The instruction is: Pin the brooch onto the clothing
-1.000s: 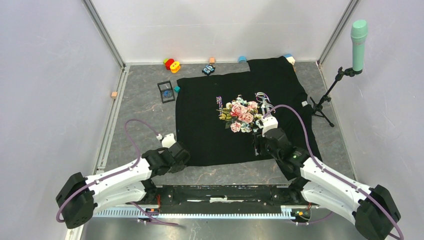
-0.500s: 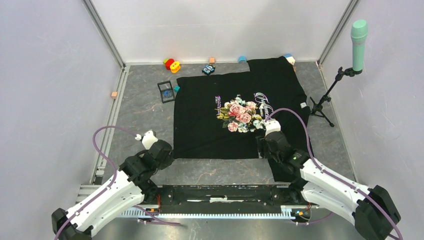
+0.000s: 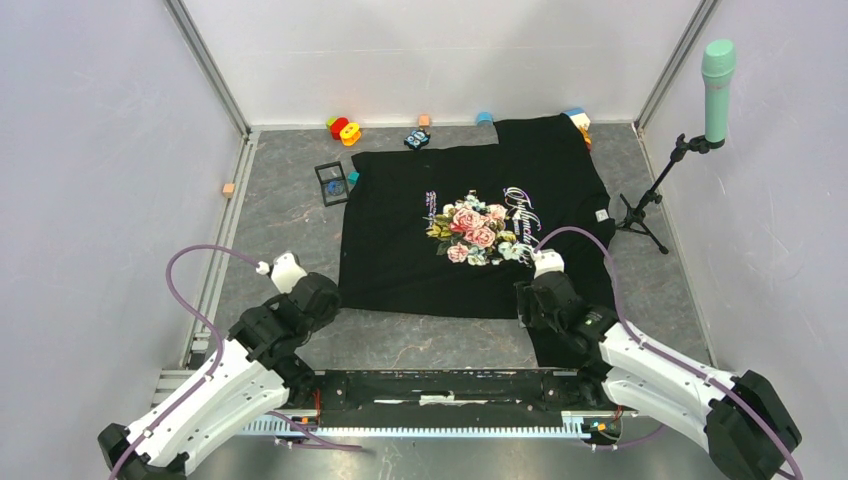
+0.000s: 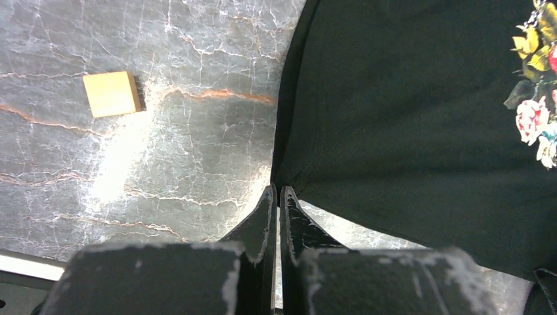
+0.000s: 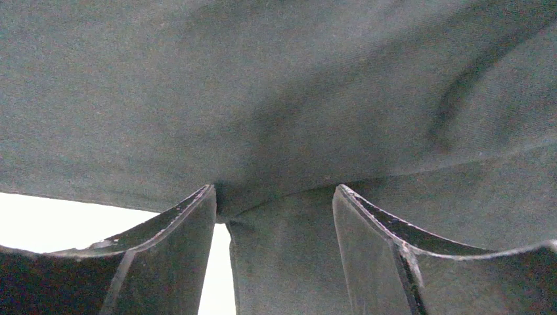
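1. Left hand (image 4: 278, 191) is pinched fully shut, tips right at the shirt's (image 4: 407, 111) near-left corner. Some cloth is caught.
2. Right hand (image 5: 274, 191) is spread wide, with a fold of shirt between its fingers, unsqueezed.
3. The shirt lies print-up on the worktop (image 3: 290, 230).
4. The brooch (image 3: 336, 186) sits in the black case (image 3: 322, 172) off the shirt's far-left corner, well apart from both hands.

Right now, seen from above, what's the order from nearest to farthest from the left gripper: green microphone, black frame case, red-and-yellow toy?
1. Black frame case, straight ahead of the left gripper, beside the shirt.
2. Red-and-yellow toy, by the far wall.
3. Green microphone, far right, on its stand.
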You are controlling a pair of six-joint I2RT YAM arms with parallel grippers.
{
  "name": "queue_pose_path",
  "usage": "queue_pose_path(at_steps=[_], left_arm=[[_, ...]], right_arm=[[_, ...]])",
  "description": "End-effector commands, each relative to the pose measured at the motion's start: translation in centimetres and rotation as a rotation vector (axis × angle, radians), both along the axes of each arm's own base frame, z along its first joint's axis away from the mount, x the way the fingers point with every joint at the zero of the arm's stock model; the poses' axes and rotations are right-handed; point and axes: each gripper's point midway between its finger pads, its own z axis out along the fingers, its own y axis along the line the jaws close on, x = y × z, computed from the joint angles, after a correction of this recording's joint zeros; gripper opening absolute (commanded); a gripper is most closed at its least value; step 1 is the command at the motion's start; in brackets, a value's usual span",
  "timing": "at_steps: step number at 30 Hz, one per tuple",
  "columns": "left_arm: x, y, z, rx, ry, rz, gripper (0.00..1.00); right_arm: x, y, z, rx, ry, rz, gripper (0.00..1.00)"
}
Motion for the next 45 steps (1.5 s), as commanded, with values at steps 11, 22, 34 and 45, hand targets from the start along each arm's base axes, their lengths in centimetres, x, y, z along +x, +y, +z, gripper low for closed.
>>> queue_pose_path(at_steps=[11, 22, 34, 45], left_arm=[[0.7, 2.1, 2.5, 0.073, -0.076, 0.048, 0.02], [1.8, 1.8, 5.0, 0.125, -0.070, 0.011, 0.35], [5.3, -4.8, 9.1, 0.098, -0.069, -0.443, 1.00], [9.6, -6.5, 13.2, 0.139, -0.108, -0.719, 1.00]], right_arm=[[-6.2, 3.3, -2.8, 0.273, 0.245, 0.080, 0.71], [-4.7, 4.3, 2.3, 0.295, 0.162, 0.121, 0.78], [2.1, -2.1, 10.5, -0.066, -0.095, -0.131, 0.94], [4.8, -7.0, 8.8, -0.139, -0.026, -0.342, 0.79]])
